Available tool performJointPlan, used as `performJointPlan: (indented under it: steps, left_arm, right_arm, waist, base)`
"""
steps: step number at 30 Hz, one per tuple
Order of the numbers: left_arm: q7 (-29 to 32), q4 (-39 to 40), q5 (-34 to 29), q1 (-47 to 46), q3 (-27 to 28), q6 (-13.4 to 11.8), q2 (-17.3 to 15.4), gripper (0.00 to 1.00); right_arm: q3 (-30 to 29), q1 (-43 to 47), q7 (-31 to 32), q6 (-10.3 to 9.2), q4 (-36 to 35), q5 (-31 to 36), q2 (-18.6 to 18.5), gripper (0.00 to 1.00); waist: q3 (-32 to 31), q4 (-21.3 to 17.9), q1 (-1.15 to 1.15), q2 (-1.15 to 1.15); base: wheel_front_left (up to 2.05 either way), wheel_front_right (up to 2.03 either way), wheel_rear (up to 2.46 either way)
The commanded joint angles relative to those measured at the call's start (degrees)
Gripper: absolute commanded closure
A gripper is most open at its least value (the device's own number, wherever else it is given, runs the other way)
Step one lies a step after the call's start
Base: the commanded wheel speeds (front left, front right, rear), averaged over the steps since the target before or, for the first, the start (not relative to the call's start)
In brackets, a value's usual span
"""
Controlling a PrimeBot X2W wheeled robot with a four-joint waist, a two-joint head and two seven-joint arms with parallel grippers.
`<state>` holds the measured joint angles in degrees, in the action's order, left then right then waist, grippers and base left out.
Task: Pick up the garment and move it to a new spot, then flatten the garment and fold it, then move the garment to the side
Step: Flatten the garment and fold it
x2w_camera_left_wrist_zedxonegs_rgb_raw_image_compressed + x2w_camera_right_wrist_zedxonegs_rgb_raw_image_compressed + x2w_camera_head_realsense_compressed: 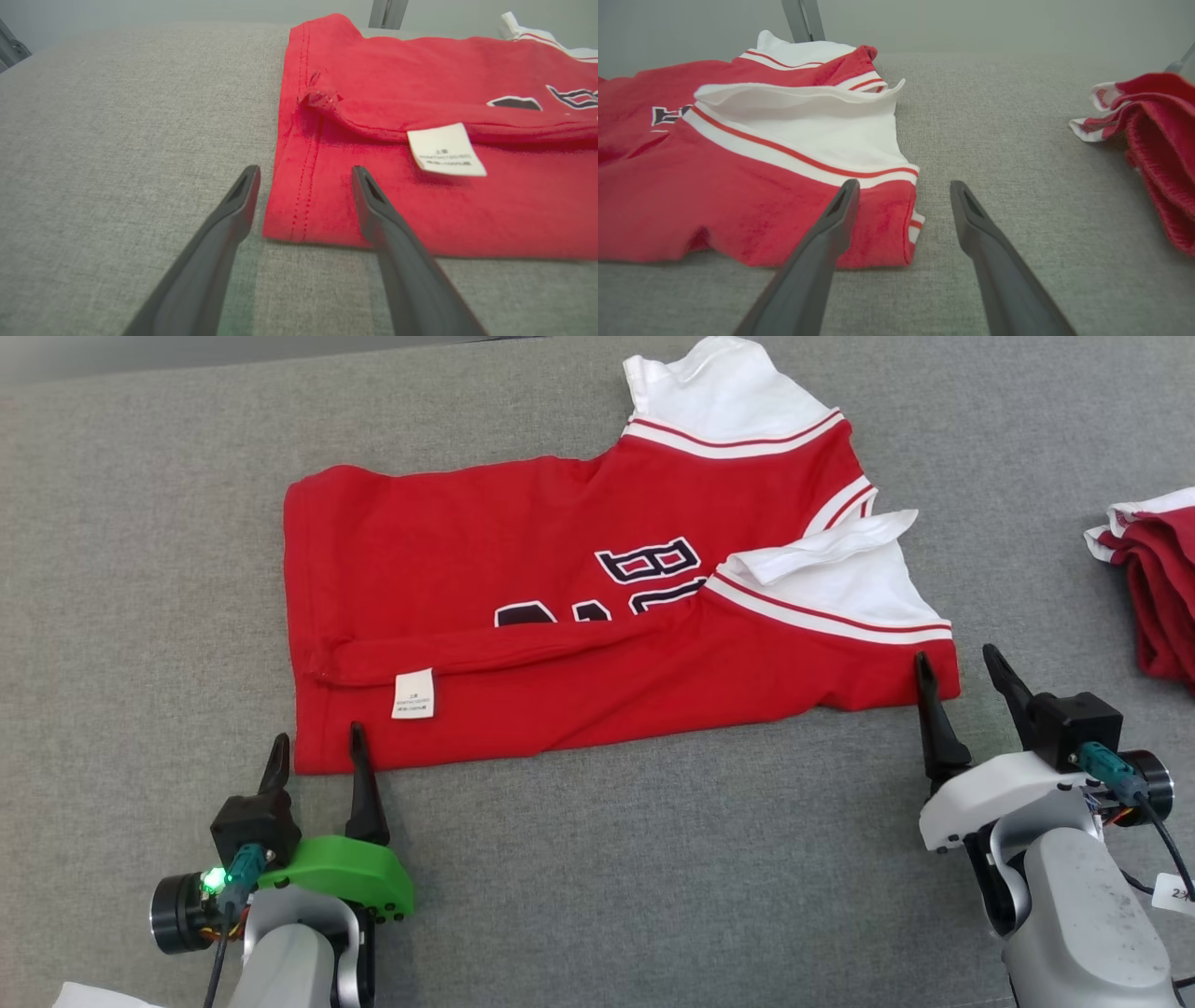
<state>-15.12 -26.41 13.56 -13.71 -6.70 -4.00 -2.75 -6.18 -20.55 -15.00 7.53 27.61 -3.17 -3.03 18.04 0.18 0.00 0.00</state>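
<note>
With left gripper (317,735) and right gripper (956,655) spread at the near corners of the garment (523,644), you risk pinching one layer, skewing the fold.

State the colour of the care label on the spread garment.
White with small dark print; the care label shows best in the left wrist view.

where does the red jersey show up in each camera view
Head view: the red jersey lies across the centre, near edge just beyond the left gripper and right gripper.
Left wrist view: right side, hem corner seen between the fingers.
Right wrist view: left side, its corner reaching between the fingers.
Shared landmark: the dark lettering on its chest.
</note>
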Motion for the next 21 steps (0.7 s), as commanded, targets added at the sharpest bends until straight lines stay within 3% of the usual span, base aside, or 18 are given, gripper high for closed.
performJointPlan:
  steps: [1, 9, 11, 12, 14, 21]
  left_arm:
    - [0.0, -1.0, -0.3, -1.4, 0.2, 0.4, -0.3, 0.00]
    - [0.3, -10.1, 1.3, -2.6, -1.1, 0.3, -0.3, 0.00]
    - [0.6, -13.7, 2.3, -2.8, -2.0, 0.7, -0.3, 0.04]
    - [0.7, -14.6, 2.4, -3.3, -2.3, 0.8, -0.3, 0.37]
    - [0.7, -16.3, 2.9, -4.0, -2.7, 1.3, -0.3, 1.00]
    - [0.4, -12.4, 2.4, -5.9, -0.7, 1.8, -0.4, 1.00]
  right_arm:
    - [-0.1, -0.9, -0.2, -0.09, 1.1, 0.8, -0.1, 0.00]
    - [1.2, -3.0, 0.0, -0.10, 11.3, 1.1, 0.1, 0.00]
    - [2.3, -3.3, 0.3, -0.04, 13.2, 0.5, 0.2, 0.78]
    - [2.6, -3.5, 0.3, -0.04, 13.7, 0.4, 0.3, 1.00]
    - [3.2, -3.8, 0.3, -0.04, 14.3, 0.0, 0.4, 1.00]
    - [2.5, -5.1, -0.1, -0.10, 9.6, -3.0, 0.0, 1.00]
  waist:
    - [0.5, -0.3, 0.00, 0.00]
    - [1.0, 0.2, 0.00, 0.00]
    - [0.9, 0.4, 0.00, 0.00]
    - [0.9, 0.5, 0.00, 0.00]
    - [0.9, 0.5, 0.00, 0.00]
    - [0.3, 0.7, 0.00, 0.00]
  base:
    - [0.00, 0.00, 0.00]
    - [0.00, 0.00, 0.00]
    - [0.00, 0.00, 0.00]
    - [0.00, 0.00, 0.00]
    - [0.00, 0.00, 0.00]
    - [0.00, 0.00, 0.00]
